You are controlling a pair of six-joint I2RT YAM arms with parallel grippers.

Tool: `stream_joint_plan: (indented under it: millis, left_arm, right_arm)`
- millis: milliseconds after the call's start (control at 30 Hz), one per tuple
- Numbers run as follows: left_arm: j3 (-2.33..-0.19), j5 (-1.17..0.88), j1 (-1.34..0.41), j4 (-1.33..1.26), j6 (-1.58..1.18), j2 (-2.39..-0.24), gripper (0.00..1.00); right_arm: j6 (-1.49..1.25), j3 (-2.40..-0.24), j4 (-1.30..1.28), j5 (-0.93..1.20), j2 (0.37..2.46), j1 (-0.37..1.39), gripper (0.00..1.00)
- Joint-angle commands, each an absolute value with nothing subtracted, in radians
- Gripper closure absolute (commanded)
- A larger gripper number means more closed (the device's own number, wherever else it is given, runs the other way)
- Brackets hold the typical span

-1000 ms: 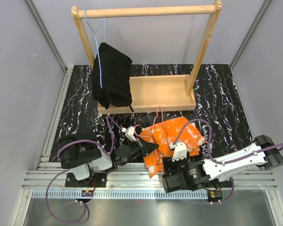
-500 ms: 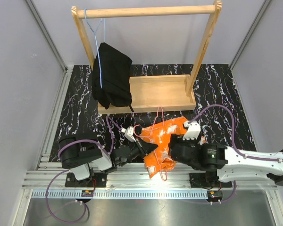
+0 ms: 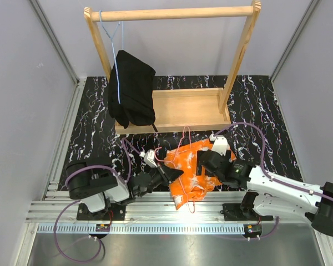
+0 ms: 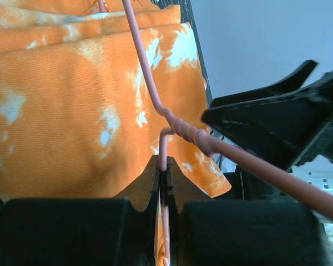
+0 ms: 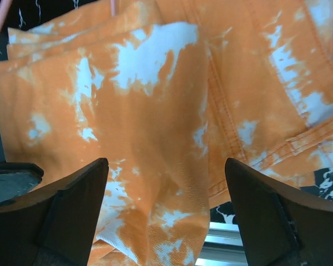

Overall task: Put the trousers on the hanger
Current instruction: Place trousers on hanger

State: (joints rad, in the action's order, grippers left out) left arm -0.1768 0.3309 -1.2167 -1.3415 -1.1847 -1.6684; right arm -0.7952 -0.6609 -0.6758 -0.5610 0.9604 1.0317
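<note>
Bright orange, white-blotched cloth trousers (image 3: 195,166) lie bunched at lower centre of top view, on black marbled table (image 3: 255,105), near wooden rack (image 3: 183,108). Thin pink wire hanger (image 4: 184,132) crosses them. Left gripper (image 4: 162,169): fingers pressed together, pinching hanger wire below its twist. Right gripper (image 5: 165,163): fingers spread wide over cloth, gripping nothing.

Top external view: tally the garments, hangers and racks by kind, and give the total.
Garments: 2 (bright orange white-blotched cloth trousers, black cloth garment)
Wire hangers: 2 (thin pink wire hanger, thin light-blue wire hanger)
Racks: 1 (light wooden clothes rack)
Total: 5
</note>
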Motion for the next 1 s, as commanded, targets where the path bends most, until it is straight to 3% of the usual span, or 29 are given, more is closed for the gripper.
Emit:
stream_joint_plan:
  millis: [0, 400, 467, 533, 600, 667, 967]
  left_arm:
    - [-0.147, 0.385, -1.213, -1.664, -1.157, -1.635, 1.0]
    - [-0.124, 0.393, -1.213, -1.666, -1.161, -1.595, 1.0]
    - [-0.114, 0.405, -1.213, -1.666, -1.158, -1.579, 1.0]
    - [-0.094, 0.428, -1.213, -1.666, -1.149, -1.557, 1.0]
    - [-0.066, 0.449, -1.213, -1.641, -1.161, -1.543, 1.0]
    - [-0.051, 0.474, -1.21, -1.6, -1.184, -1.514, 1.0]
    - [-0.156, 0.566, -1.21, -0.837, -1.163, -1.263, 1.0]
  right_arm:
    - [-0.749, -0.629, -0.556, -0.439, 0.985, 1.017, 0.08]
    - [-0.773, -0.574, -0.463, -0.385, 1.089, 0.996, 0.11]
    - [-0.759, -0.58, -0.445, -0.364, 1.106, 0.993, 0.21]
    - [-0.749, -0.592, -0.43, -0.348, 1.13, 0.992, 0.44]
    - [-0.742, -0.612, -0.449, -0.344, 1.152, 0.992, 0.81]
    - [-0.727, -0.662, -0.475, -0.354, 1.16, 0.994, 1.0]
    - [-0.608, -1.006, -0.724, -0.44, 1.167, 0.986, 1.0]
